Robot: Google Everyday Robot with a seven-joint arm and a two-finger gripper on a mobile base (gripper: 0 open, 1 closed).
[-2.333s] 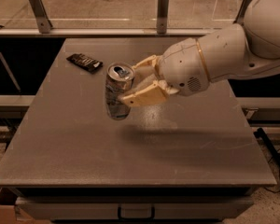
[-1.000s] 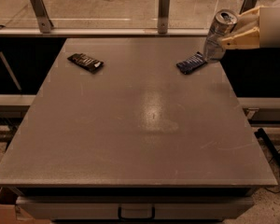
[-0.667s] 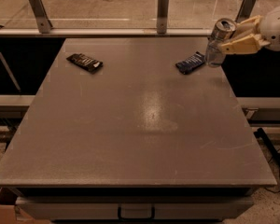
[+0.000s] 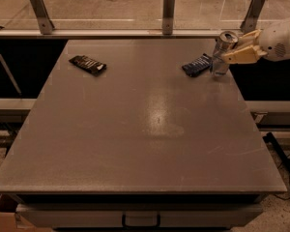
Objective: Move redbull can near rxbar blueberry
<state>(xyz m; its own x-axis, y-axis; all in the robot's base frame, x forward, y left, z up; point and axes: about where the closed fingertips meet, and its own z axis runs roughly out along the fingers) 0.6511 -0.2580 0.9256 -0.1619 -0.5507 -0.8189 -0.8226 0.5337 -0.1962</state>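
Note:
The redbull can (image 4: pixel 221 53), slim and silver with a pull-tab top, stands at the table's far right edge. The rxbar blueberry (image 4: pixel 196 65), a flat navy-blue bar, lies just left of the can, almost touching it. My gripper (image 4: pixel 234 47) reaches in from the right, its pale fingers (image 4: pixel 239 57) opening around the can's upper body. The can's base seems to rest on or sit just above the table.
A dark brown wrapped bar (image 4: pixel 88 64) lies at the far left of the grey table (image 4: pixel 145 129). A rail with upright metal posts (image 4: pixel 168 6) runs behind the table. The table's right edge is right beside the can.
The gripper carried the can from the table's middle to the far right and lowered it beside the blue bar. The arm now reaches in from the right edge.

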